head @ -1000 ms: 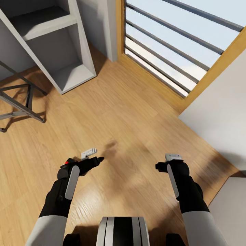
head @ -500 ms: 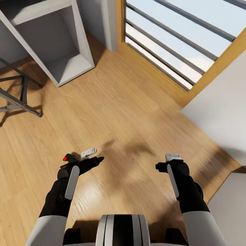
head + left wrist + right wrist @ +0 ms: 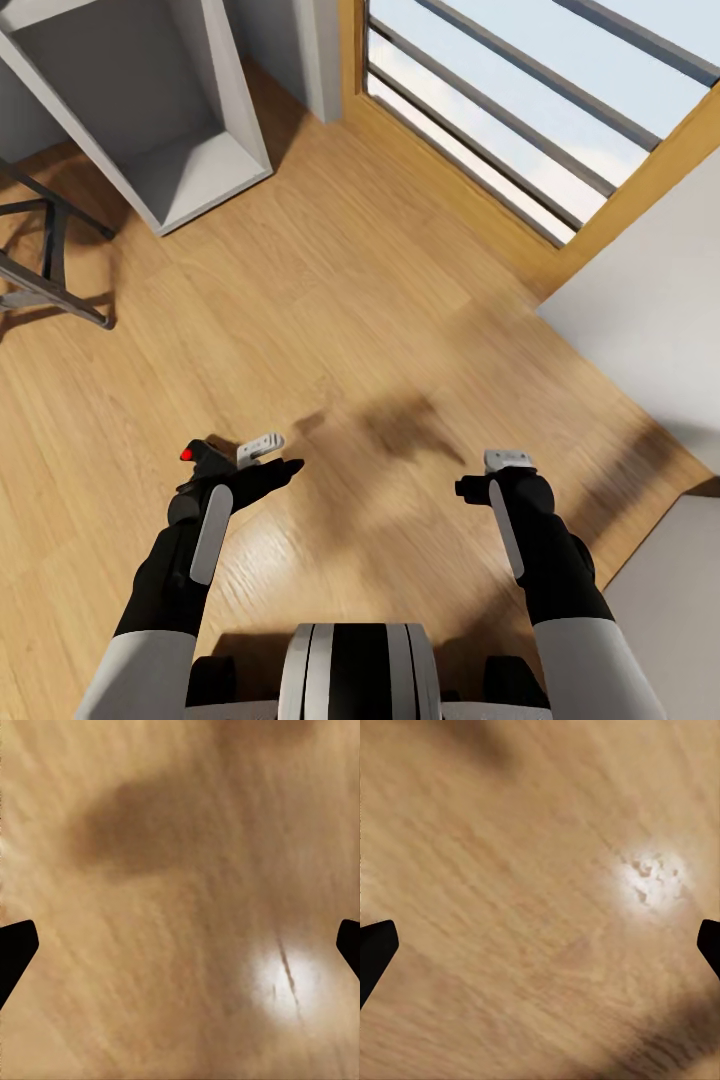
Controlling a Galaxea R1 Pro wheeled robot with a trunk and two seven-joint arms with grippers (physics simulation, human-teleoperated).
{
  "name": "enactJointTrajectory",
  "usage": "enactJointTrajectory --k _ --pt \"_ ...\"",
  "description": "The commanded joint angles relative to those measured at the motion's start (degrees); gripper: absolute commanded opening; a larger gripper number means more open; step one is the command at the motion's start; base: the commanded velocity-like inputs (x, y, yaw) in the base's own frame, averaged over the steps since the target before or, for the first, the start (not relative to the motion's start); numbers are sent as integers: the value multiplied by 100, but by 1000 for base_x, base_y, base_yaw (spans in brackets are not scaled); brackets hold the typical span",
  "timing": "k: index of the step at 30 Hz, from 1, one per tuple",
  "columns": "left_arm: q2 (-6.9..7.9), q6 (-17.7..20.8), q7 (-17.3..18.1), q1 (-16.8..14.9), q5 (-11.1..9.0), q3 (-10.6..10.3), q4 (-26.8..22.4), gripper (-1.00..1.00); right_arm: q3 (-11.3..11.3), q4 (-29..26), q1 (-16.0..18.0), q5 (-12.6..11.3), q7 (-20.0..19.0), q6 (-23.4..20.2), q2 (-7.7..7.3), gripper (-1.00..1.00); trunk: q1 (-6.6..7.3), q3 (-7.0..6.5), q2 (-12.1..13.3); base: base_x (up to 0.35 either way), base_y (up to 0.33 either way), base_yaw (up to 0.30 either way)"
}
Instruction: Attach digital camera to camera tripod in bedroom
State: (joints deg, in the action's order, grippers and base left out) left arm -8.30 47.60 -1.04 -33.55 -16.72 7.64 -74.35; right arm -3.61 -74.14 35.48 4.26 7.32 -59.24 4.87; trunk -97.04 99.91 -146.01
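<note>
1. No brand, label or writing can be read on anything in these views.

2. Counted in the head view: two black arms with grey sleeves, one white open shelf unit [image 3: 200,150] at the upper left, one dark metal-framed piece of furniture [image 3: 50,270] at the left edge, and one wood-framed window [image 3: 520,130] with grey horizontal bars at the upper right. White surfaces [image 3: 650,310] fill the right side.

3. The digital camera [image 3: 205,462], black with a red button at its top, sits in the lower left of the head view, right at the left gripper [image 3: 262,462] and on the outer side of the wrist. The fingers do not clamp it.

4. In the left wrist view, two black fingertips [image 3: 15,952] stand at opposite edges of the frame, far apart, with bare wood floor [image 3: 180,900] between them.

5. The right gripper [image 3: 500,470] sits in the lower right of the head view, well apart from the camera. In the right wrist view its fingertips [image 3: 375,949] are spread wide with nothing between them: it is agape and holds nothing.

6. Both grippers hang above the light wood floor, where soft dark shadows [image 3: 400,425] lie near the centre of the head view.
</note>
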Motion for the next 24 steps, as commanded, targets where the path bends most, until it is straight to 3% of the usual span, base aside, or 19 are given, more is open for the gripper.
enactJointTrajectory --k 1,24 --pt "-5 34 -14 -2 -37 12 -7 100 -8 -4 2 41 -22 -26 5 100 1 3 -1 0 0 0" --pt "-32 23 -50 -2 -77 12 105 100 -8 -4 2 17 -29 -25 4 100 1 3 -1 0 0 0"
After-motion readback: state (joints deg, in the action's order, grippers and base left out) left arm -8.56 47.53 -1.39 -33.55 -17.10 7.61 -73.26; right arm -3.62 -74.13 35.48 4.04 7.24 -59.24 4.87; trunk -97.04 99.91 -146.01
